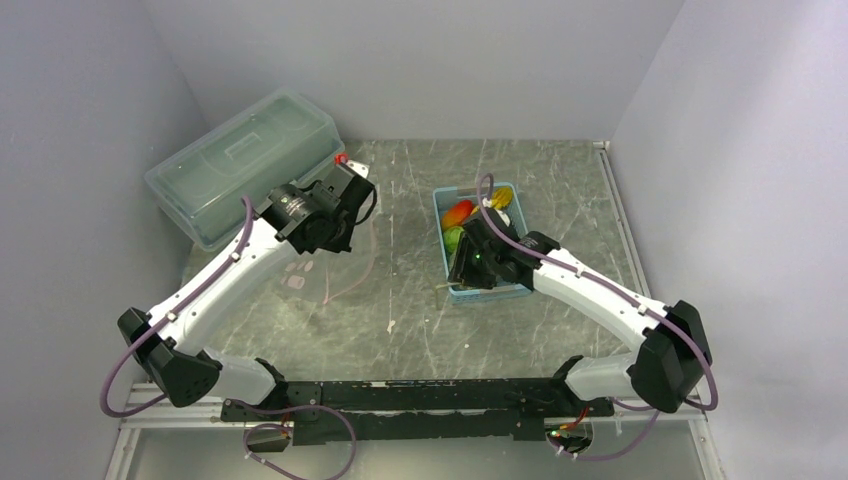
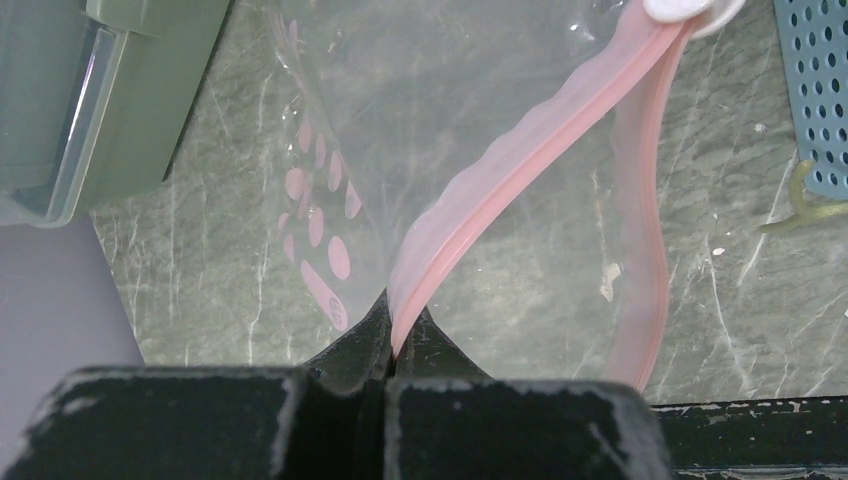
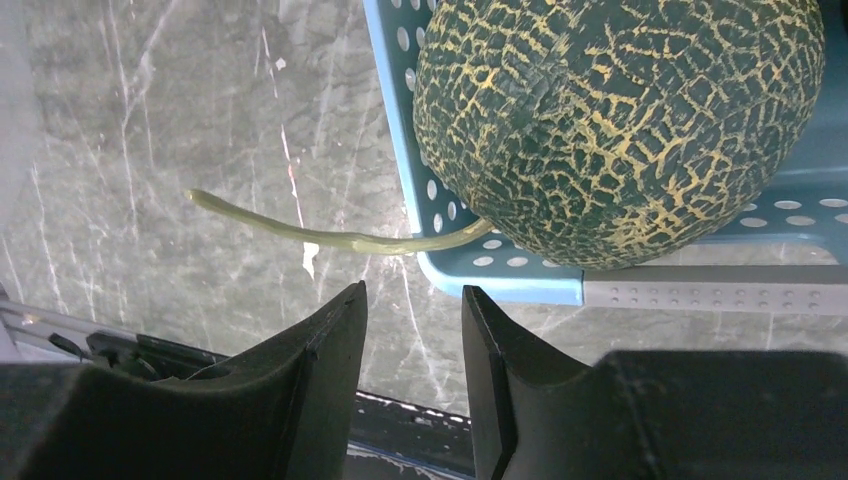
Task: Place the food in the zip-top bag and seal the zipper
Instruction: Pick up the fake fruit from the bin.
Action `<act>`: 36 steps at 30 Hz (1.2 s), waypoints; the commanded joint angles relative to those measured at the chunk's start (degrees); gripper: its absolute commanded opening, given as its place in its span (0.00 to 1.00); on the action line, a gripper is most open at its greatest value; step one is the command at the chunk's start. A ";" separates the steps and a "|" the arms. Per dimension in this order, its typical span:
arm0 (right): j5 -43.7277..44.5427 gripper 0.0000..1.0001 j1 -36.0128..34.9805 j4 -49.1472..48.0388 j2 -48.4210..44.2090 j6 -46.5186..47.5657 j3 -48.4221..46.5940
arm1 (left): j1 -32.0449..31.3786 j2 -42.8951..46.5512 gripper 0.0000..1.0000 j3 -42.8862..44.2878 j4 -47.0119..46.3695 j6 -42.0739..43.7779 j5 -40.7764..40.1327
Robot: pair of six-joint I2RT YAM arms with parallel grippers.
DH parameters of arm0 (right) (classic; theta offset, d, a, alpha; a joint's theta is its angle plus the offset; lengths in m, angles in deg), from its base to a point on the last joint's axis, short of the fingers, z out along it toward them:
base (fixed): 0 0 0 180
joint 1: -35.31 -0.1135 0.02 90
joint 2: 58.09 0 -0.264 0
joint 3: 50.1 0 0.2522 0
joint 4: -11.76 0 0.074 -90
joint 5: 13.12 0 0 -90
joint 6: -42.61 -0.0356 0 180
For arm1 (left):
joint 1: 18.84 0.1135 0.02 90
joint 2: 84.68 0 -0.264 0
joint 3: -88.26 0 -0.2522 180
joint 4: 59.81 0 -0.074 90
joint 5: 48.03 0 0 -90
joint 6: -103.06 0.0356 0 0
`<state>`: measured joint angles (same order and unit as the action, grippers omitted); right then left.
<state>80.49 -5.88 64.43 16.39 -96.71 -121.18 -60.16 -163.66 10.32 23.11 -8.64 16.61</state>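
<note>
My left gripper is shut on the zipper, the pink strip along the mouth of the zip-top bag, a clear bag with pink dots. In the top view the bag hangs from this gripper down to the table. The food lies in a light-blue basket: a red-orange piece, a yellow one and a green one. A dull-green netted round lump fills the basket's near corner. Its thin stem trails onto the table. My right gripper is open and empty, just in front of that corner.
A large translucent lidded box stands at the back left, close behind the left gripper. The basket's rim lies directly ahead of the right fingers. Grey walls close in the table on both sides and at the back.
</note>
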 commanded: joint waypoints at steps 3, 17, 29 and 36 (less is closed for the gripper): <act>2.22 0.42 -0.21 -3.15 2.01 -5.72 -0.46 | 0.10 2.25 0.00 -0.38 -1.42 0.85 -0.53; 3.20 0.39 -0.21 -1.73 2.61 -8.69 0.28 | 0.11 2.65 0.00 -1.01 -1.84 1.73 -0.98; 4.91 0.38 -0.21 -1.74 0.36 -11.70 3.90 | 0.10 2.69 0.00 -0.69 -1.75 2.18 -1.11; 5.83 0.39 -0.12 -3.33 1.09 -13.17 4.34 | 0.14 2.77 0.00 -0.18 -1.24 2.35 -1.78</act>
<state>84.62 -5.88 62.25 17.98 -108.14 -117.42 -60.16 -162.76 9.40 23.09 -7.13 16.37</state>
